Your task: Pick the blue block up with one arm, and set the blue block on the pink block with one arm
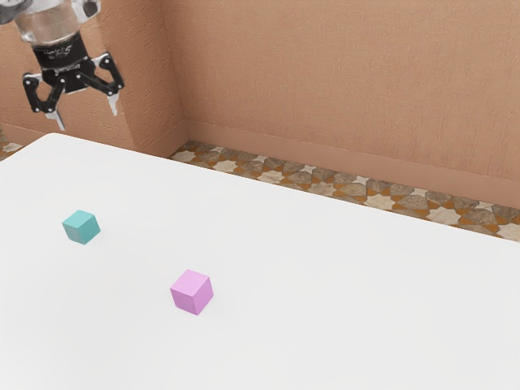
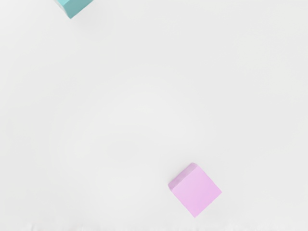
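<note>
Two blocks are sitting apart on the white surface [image 1: 325,284], and the pincer [image 1: 85,114], spread open and holding nothing, is hanging high above the space between them, with the pink block [image 1: 192,292] lying nearer below it than the blue one.

So the arm's parked high up, wrist sitting straight above the gripper [image 1: 87,116], which hangs pointing down with a slight tilt, its two black fingers [image 1: 110,84] splayed wide apart either side of it.
</note>
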`<state>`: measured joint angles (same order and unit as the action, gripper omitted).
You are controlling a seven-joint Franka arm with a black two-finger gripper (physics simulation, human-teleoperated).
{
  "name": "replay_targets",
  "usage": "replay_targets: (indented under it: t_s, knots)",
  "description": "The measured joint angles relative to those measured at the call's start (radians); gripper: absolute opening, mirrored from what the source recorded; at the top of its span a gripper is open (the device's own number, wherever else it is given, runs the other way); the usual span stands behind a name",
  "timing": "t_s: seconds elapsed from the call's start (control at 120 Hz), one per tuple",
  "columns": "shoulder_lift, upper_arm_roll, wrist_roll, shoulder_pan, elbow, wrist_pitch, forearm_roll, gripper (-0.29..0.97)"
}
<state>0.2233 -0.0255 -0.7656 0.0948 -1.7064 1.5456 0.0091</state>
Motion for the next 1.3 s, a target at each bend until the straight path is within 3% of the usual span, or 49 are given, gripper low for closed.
replay_targets:
  t_s: [0.383, 0.517, 0.783, 1.067, 1.3]
  knots:
    - [0.082, -0.007, -0.389, 0.022, -0.135, -0.099, 0.012, 0.68]
    - [0.072, -0.012, -0.416, 0.103, -0.204, -0.057, 0.022, 0.68]
    - [-0.104, -0.035, -0.174, 0.253, -0.273, 0.190, 0.060, 0.68]
    - [-0.225, -0.036, 0.174, 0.297, -0.302, 0.420, 0.062, 0.68]
    - [-0.255, -0.036, 0.432, 0.329, -0.429, 0.660, 0.064, 0.68]
